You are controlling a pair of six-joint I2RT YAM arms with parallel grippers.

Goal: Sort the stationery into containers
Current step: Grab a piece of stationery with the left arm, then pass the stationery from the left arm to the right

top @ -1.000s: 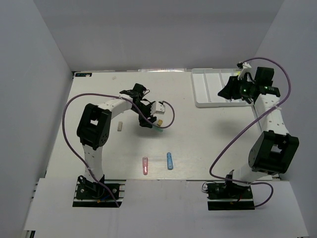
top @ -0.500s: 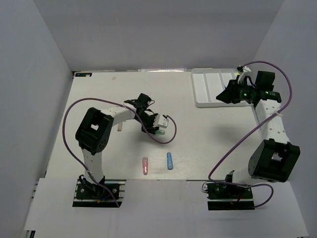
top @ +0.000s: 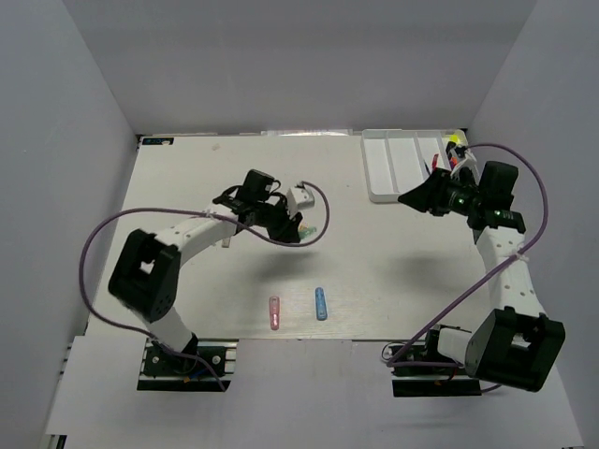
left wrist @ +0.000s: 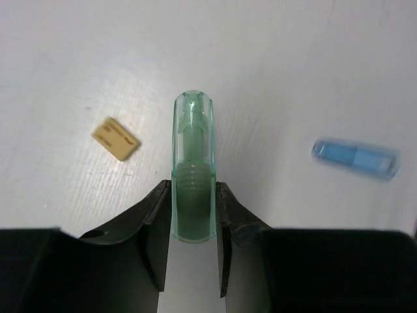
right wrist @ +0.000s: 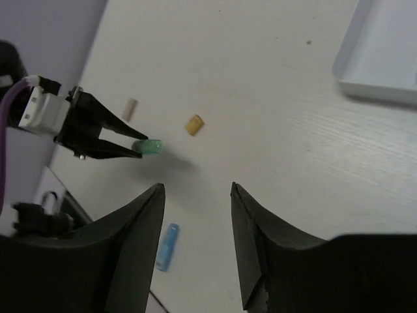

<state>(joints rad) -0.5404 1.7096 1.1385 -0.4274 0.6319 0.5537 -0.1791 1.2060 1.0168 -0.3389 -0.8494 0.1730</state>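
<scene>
Left tool (left wrist: 192, 187): clenched on green capsule (left wrist: 192, 130), carried above the table (left wrist: 293, 59).
Right tool (right wrist: 195, 190): released, empty, beside tray (top: 379, 168).
Done: coloured items (top: 453, 150) in the tray's right compartments.
Left: tan bit (left wrist: 116, 138), blue capsule (left wrist: 355, 158), pink capsule (top: 274, 311), second tan piece (top: 226, 239).
Room: open table between capsule and tray; tray rim to clear.
</scene>
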